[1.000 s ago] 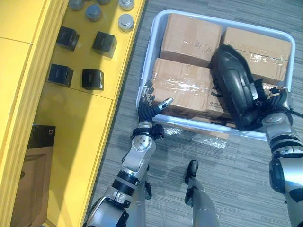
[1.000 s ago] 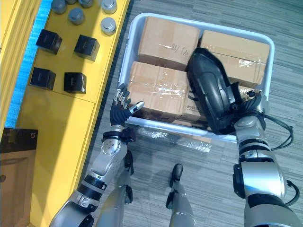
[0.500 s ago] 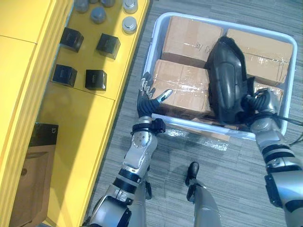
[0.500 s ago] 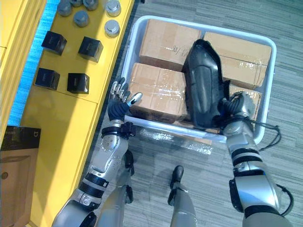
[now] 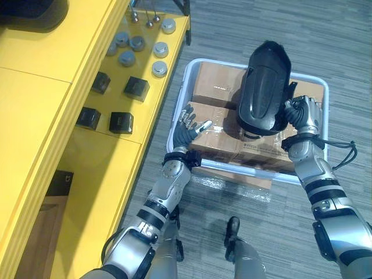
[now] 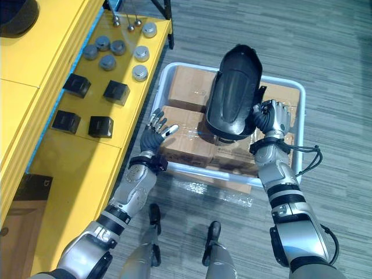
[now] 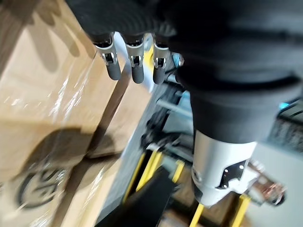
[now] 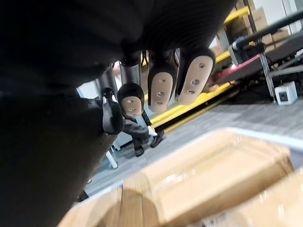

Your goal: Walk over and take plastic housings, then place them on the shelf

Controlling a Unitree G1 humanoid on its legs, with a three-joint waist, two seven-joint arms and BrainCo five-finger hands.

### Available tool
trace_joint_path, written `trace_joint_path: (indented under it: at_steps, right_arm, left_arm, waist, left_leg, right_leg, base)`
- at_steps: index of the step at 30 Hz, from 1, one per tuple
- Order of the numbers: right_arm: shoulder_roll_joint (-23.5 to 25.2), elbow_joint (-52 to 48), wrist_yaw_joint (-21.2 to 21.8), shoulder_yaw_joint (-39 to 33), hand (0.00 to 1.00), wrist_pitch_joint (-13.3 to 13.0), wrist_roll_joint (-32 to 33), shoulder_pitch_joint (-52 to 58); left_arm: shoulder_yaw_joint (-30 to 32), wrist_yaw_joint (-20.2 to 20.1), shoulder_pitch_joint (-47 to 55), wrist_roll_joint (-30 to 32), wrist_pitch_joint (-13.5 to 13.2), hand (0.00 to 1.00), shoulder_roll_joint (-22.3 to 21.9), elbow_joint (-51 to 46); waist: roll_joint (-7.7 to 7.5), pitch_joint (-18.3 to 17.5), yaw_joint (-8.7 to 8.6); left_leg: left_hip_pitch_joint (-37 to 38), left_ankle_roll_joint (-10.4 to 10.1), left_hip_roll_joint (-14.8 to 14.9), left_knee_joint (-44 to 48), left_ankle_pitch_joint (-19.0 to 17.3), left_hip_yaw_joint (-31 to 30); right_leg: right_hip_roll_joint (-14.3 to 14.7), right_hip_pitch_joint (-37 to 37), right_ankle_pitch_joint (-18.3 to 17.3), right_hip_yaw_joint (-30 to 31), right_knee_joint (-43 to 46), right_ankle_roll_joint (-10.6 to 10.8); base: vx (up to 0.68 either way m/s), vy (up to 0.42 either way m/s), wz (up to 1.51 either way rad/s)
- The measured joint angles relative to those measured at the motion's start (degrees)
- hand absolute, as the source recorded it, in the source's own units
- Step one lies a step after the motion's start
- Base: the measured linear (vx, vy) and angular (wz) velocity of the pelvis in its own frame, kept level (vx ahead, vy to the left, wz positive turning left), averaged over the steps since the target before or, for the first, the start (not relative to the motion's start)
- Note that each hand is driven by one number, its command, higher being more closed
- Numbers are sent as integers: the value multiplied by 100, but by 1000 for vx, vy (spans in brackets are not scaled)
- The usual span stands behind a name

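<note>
Readable text: none can be made out.
Cardboard box: a row of dark print is on its top, just beside the lower end of the black housing; too small to read.
Cardboard, left wrist view: a dark round printed mark under clear tape; blurred, no letters or numbers legible.

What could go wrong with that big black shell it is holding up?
1. The right hand grips the large housing at one side only, so it might tilt or slip and fall onto the boxes.
2. The open left hand hangs at the bin rim and might catch it in a turn.
3. The shelf holds blocks and caps that the housing might knock.
</note>
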Motion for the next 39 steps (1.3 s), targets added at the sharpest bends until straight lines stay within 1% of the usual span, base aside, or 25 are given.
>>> trace_joint_path:
  at_steps: [2,4,8,12,14,16,19,21,22,24,26,31,32,34,39]
  right_arm:
    - [13,-223,48,108,100,26,-76,-4]
    - [12,-319,70,251,100,27,-225,-53]
    - [10,-482,147,548,100,27,-556,-54]
    - [12,-500,300,930,100,6,-903,-96]
    - [11,-500,339,1007,100,-3,-984,-106]
    - [8,-500,394,1176,100,-15,-1018,-113]
    - [6,-500,439,1281,100,-15,-1034,-113]
    - [6,-501,442,1372,100,-16,-1112,-112]
    - [6,-518,449,1395,100,-17,-1123,-112]
    - [7,-535,471,1452,100,-22,-1128,-112]
    - [10,-607,509,1571,100,-22,-1246,-108]
    - [15,-717,534,1561,100,-24,-1243,-94]
    - [16,-717,535,1561,100,-24,-1243,-94]
    - [16,-717,535,1559,100,-23,-1244,-94]
    - [76,-722,535,1555,100,-23,-1246,-94]
  left_arm:
    - [-53,-170,-269,-397,73,0,80,237]
    - [-130,-287,-516,-722,98,0,173,378]
    - [-265,-473,-900,-1302,132,0,283,453]
    - [-262,-776,-1115,-2282,133,0,385,582]
    - [-254,-816,-1121,-2649,132,0,416,684]
    - [-207,-859,-1125,-3071,133,0,439,833]
    - [-153,-872,-1127,-3254,136,0,437,934]
    - [-151,-871,-1135,-3239,138,0,470,996]
    - [-161,-862,-1150,-3083,164,0,503,1043]
    - [-263,-818,-1232,-2555,248,0,563,1225]
    - [-442,-774,-1370,-1865,402,0,636,1511]
    - [-498,-734,-1428,-977,585,0,600,2121]
    - [-498,-727,-1428,-921,606,0,596,2189]
    - [-497,-651,-1429,-617,669,0,566,2425]
    - [-482,-581,-1429,-184,728,0,497,2698]
  waist:
    - [-35,-18,-89]
    - [-70,-34,-138]
    - [-90,-47,-163]
    - [-132,-77,-204]
    - [-134,-81,-217]
    - [-147,-88,-277]
    - [-149,-89,-278]
    - [-160,-101,-273]
    - [-164,-103,-267]
    - [-171,-107,-258]
    - [-173,-108,-258]
    - [-174,-108,-261]
    - [-174,-108,-262]
    - [-174,-108,-262]
    - [-174,-108,-259]
  left_leg:
    - [121,-2,8,-71,-1,64]
    - [152,-10,26,-72,-8,106]
    - [256,-45,95,-72,-35,147]
    - [291,-51,110,-71,-40,221]
    - [310,-52,105,-72,-40,273]
    - [317,-51,107,-72,-40,277]
    - [342,-52,115,-72,-41,281]
    - [350,-53,115,-72,-43,282]
    - [349,-53,116,-72,-42,281]
    - [349,-52,115,-72,-42,283]
    - [349,-50,114,-72,-40,287]
    - [349,-50,117,-72,-40,292]
    - [349,-50,117,-72,-40,292]
    - [350,-50,117,-72,-40,292]
    - [373,-50,120,-72,-40,318]
  right_leg:
    - [26,102,9,35,-73,5]
    - [48,127,25,65,-119,2]
    - [142,296,125,82,-333,-6]
    - [179,314,162,145,-381,-17]
    - [185,321,211,195,-436,-16]
    - [195,345,263,204,-487,-12]
    - [217,409,318,207,-581,-13]
    - [217,415,321,209,-585,-13]
    - [219,415,325,209,-590,-15]
    - [219,419,331,209,-598,-16]
    - [219,419,332,212,-600,-16]
    - [224,418,333,214,-602,-17]
    - [225,418,333,215,-602,-17]
    - [226,418,333,217,-603,-17]
    - [228,421,335,245,-603,-19]
  base:
    - [37,-57,-14]
    - [33,-53,-11]
    - [30,-53,-8]
    - [4,-32,-9]
    - [-11,-16,-13]
    - [-19,-6,-4]
    - [0,0,0]
    - [0,0,0]
    - [0,0,0]
    - [0,0,0]
    - [17,-1,0]
    - [28,0,0]
    - [0,0,0]
    - [0,0,0]
    - [3,3,-2]
